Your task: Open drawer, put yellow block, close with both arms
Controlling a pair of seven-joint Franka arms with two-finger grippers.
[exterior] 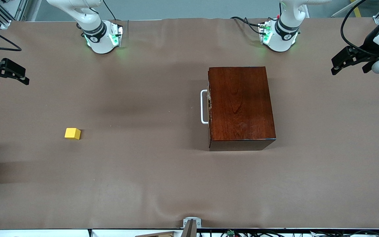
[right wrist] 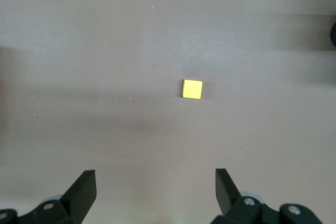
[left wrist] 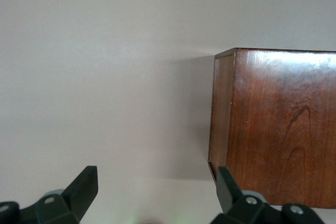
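Observation:
The glossy mahogany box [exterior: 240,103] stands toward the left arm's end of the table, its drawer shut and the white bar handle [exterior: 204,106] facing the right arm's end. A small yellow block [exterior: 72,133] lies on the brown cloth toward the right arm's end, nearer the front camera than the box's middle. My left gripper [exterior: 336,67] hangs open in the air over the table toward the left arm's end, with nothing between its fingers; its wrist view shows the box [left wrist: 278,129]. My right gripper [exterior: 23,77] is open and empty over its own end, with the block [right wrist: 192,89] below in its wrist view.
Brown cloth [exterior: 143,171] covers the whole table. Both arm bases [exterior: 102,38] [exterior: 280,36] glow green along the edge farthest from the front camera. A small bracket [exterior: 191,225] sits at the table edge nearest that camera.

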